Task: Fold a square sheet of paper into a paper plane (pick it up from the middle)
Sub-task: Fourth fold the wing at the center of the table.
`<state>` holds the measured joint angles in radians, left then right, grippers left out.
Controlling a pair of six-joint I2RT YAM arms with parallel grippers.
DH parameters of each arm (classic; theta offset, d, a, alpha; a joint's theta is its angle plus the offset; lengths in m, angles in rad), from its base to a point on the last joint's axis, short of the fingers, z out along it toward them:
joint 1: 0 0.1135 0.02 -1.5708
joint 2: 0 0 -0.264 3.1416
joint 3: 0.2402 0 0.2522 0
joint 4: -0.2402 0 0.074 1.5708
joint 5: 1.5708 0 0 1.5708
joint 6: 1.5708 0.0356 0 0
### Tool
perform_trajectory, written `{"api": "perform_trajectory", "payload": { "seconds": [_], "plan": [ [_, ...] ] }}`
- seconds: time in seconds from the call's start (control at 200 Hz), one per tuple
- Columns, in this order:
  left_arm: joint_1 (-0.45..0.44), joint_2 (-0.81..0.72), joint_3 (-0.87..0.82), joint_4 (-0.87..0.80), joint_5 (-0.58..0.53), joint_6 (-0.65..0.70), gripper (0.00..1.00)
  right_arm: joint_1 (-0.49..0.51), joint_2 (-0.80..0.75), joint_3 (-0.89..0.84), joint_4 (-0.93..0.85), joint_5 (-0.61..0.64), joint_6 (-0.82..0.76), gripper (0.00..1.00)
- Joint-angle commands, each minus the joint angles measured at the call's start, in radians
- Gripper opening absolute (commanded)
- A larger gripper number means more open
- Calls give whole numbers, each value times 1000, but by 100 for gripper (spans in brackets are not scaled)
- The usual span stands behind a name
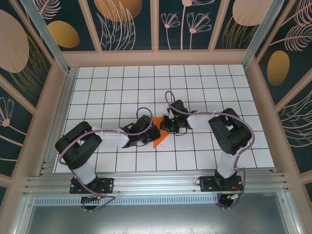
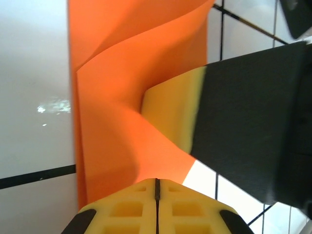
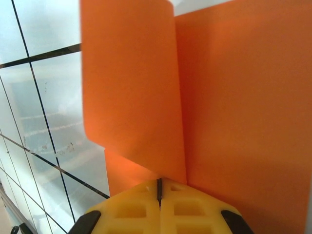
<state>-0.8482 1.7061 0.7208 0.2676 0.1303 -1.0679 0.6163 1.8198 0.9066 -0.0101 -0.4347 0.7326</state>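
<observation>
Two pairs of fingers, the left fingers (image 2: 122, 212) and the right fingers (image 3: 126, 209), pinch the creased square sheet of paper (image 1: 161, 139) mid-frame on the table (image 1: 122, 87) in the top view, while the right wrist view adds its curled upper-left flap and the left wrist view a yellow pad (image 2: 170, 112) against it.

The top external camera looks steeply down from above and behind the arm bases (image 1: 91, 185), taking in the whole gridded table (image 1: 204, 83). Each wrist camera sights along its own yellow fingers (image 2: 126, 209) (very close in) onto the orange sheet of paper (image 1: 161, 140), which all three views share.
</observation>
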Motion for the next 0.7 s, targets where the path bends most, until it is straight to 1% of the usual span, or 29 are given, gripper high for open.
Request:
{"api": "perform_trajectory", "payload": {
  "seconds": [0.0, 0.075, 0.22, 0.395, 0.626, 0.696],
  "plan": [
    [-1, 48, 32, -53, 22, -2, 7, 10, -11, -15, -26, 30, 27, 4],
    [-3, 69, 34, -65, 35, -8, 6, 10, -8, -11, -28, 30, 24, 4],
    [-3, 84, 30, -122, 24, -15, 4, 9, -6, 4, -43, 44, 2, 6],
    [-5, 85, 1, -197, -3, -14, 0, -7, 0, 31, -40, 55, -72, 7],
    [-5, 69, -50, -195, 1, -24, 0, -62, 49, 79, -37, 50, -154, 7],
    [-5, 69, -53, -198, 0, -21, 0, -64, 59, 91, -38, 48, -170, 7]
  ]
}}
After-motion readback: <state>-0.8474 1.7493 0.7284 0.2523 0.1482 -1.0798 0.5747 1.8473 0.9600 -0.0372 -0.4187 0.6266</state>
